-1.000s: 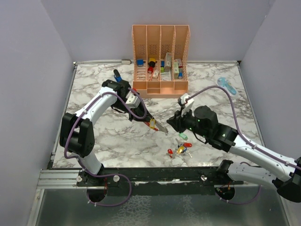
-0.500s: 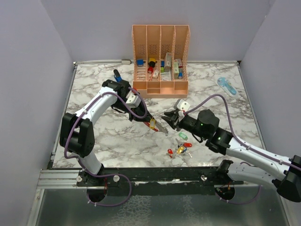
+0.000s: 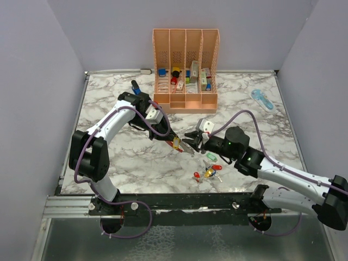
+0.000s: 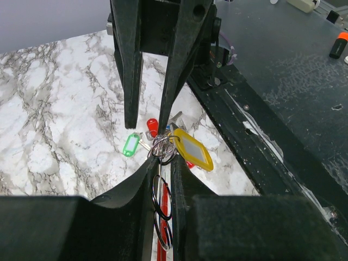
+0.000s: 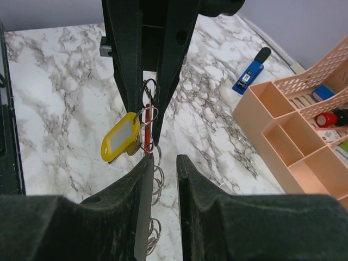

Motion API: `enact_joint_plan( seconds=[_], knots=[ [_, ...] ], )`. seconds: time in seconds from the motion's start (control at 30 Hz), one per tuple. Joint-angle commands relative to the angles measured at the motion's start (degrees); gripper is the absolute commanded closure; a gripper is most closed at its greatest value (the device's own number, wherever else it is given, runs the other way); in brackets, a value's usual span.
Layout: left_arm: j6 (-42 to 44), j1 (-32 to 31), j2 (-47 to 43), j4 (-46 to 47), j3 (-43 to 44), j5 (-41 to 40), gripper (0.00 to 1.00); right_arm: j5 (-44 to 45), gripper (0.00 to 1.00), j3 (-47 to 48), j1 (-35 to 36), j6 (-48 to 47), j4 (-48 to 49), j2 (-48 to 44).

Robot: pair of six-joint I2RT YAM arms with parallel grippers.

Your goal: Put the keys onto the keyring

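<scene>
My left gripper is shut on the keyring, held well above the table. The left wrist view shows the keyring's red side and some wire rings pinched between my fingers, and a yellow-tagged key hangs at the tips. My right gripper faces the left one tip to tip, its jaws a narrow gap apart with nothing clamped. The right wrist view has the yellow tag and the red keyring just ahead of the right gripper, with a chain of rings by its left finger. More keys lie on the table.
A peach organiser with coloured items stands at the back. A dark blue tool lies to its left and a pale blue flat tool at the far right. A loose green-tagged key lies under the two grippers.
My right gripper has moved left up to the keyring in the left gripper, and its jaws have parted a little. The left arm has stayed still.
</scene>
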Motion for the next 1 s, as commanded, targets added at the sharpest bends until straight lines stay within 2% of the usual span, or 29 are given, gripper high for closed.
enact_joint_plan(
  seconds=[0.0,0.97],
  knots=[
    [-0.1,-0.3,-1.5,-1.1,2.0,7.0,1.0,-2.8,0.76,1.2,0.3,-0.8,1.1,1.5],
    [-0.6,-0.5,0.5,-1.1,2.2,6.6,1.0,-6.0,0.78,6.3,1.6,-2.3,-1.2,4.4]
  ],
)
